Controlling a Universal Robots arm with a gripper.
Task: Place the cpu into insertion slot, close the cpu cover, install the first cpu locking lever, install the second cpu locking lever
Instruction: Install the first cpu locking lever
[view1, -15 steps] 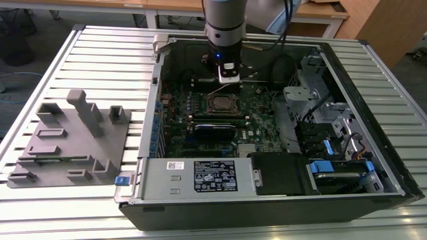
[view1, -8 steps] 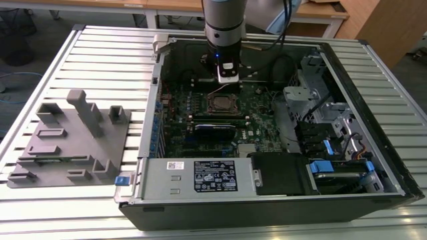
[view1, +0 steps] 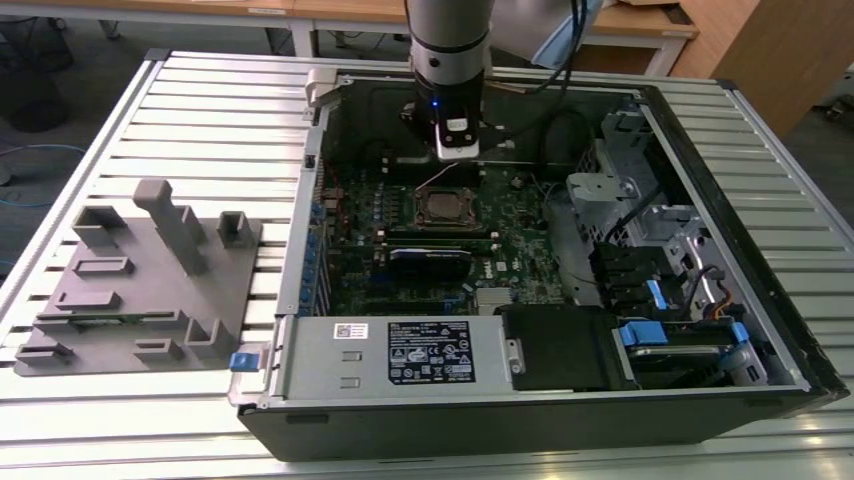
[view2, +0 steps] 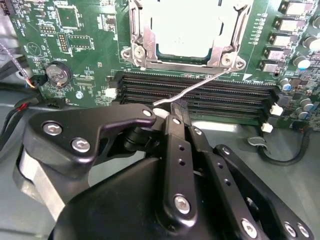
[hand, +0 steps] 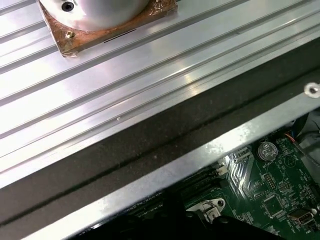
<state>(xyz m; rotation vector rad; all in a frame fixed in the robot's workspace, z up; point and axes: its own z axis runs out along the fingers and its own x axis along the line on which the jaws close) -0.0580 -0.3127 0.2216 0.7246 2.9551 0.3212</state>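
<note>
End effector (view2: 176, 107) pinched closed beside the locking lever (view2: 210, 80).

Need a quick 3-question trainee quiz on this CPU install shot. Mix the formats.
1. True or false: the chip already lies under the closed metal cover.
2. What is the gripper pinching? A) a memory stick B) nothing C) a coin battery
3. Fill in: the grey fixture block lies on the exterior view's ____ of the computer case.
Key: 1 true; 2 B; 3 left.
</note>
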